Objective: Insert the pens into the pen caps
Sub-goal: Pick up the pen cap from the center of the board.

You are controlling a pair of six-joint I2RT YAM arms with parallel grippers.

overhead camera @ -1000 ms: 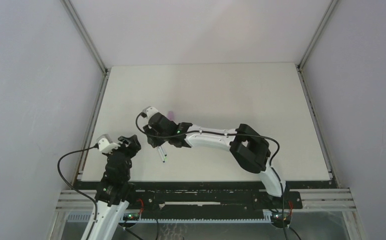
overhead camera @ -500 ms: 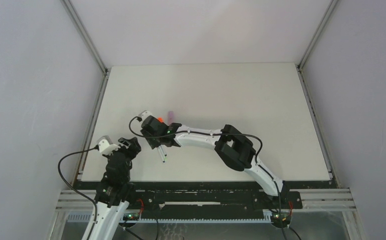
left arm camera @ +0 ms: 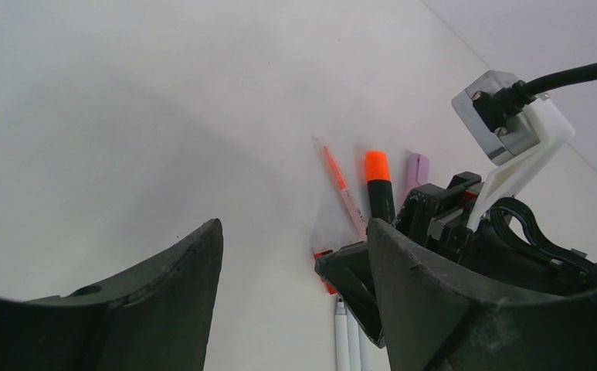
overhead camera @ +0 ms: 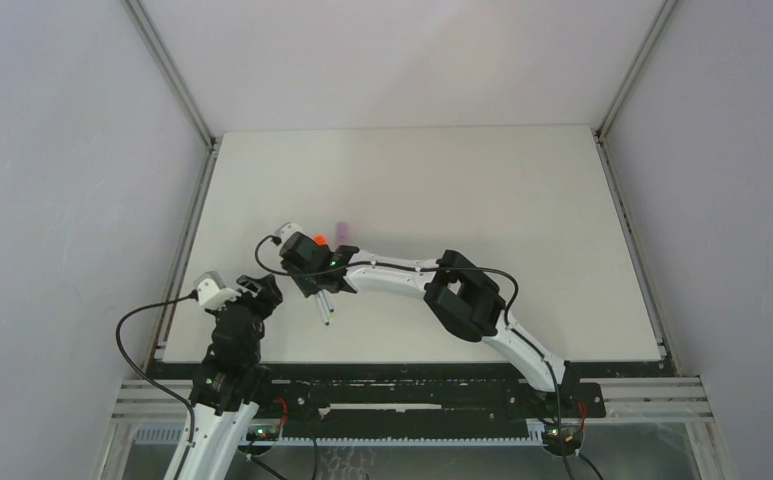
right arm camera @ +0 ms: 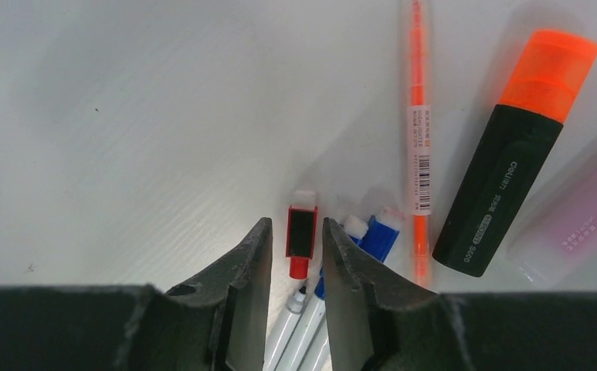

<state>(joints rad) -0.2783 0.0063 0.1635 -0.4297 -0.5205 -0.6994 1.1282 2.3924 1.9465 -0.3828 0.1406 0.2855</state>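
left arm [overhead camera: 227, 345], right arm [overhead camera: 392, 276]: white links, black joints | cables [left arm camera: 581, 73]: black | gripper fingers [right arm camera: 241, 290]: black

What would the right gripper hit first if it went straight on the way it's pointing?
The right gripper would most likely meet the red cap, lying between its fingertips on the table; remaining height is unclear.
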